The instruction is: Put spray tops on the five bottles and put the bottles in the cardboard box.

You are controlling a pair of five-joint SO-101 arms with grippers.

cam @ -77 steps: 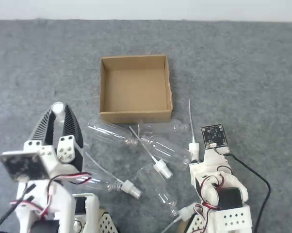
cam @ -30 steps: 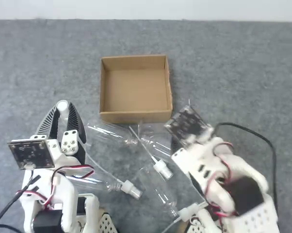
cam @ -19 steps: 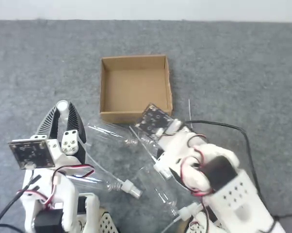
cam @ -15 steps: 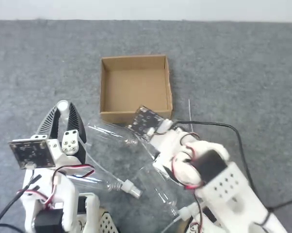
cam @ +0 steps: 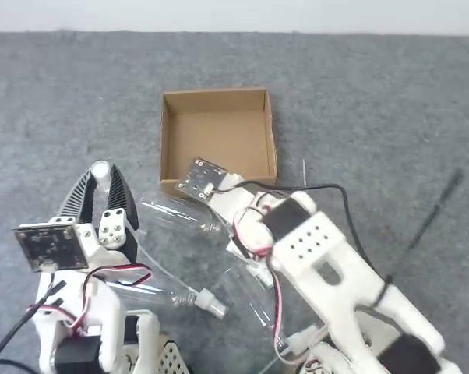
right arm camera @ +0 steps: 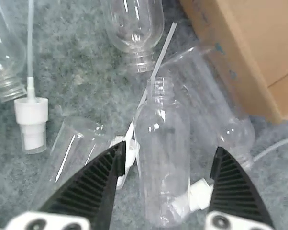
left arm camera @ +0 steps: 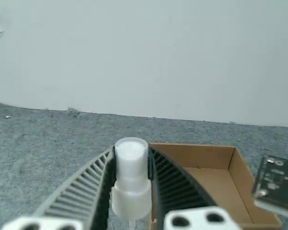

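My left gripper (left arm camera: 131,165) is shut on a white spray top (left arm camera: 131,178) and holds it upright; from above that gripper (cam: 100,176) stands left of the bottle pile. My right gripper (right arm camera: 169,155) is open just above the pile, with a clear uncapped bottle (right arm camera: 161,143) lying between its fingers (right arm camera: 98,184). The right arm (cam: 308,245) stretches over the bottles toward the cardboard box (cam: 166,136), which holds nothing. More clear bottles (cam: 176,212) lie in front of the box, and none carries a spray top (cam: 207,302).
A loose spray top (right arm camera: 31,124) lies beside a bottle neck (right arm camera: 5,84), and another bottle (right arm camera: 134,24) points at the box corner (right arm camera: 249,52). One more spray top (cam: 297,340) lies by the right arm's base. Grey carpet (cam: 390,117) spreads right of the box.
The right arm has swung up from its base at the lower right, leftward over the bottle pile toward the box. The left arm has stayed where it was with its spray top.
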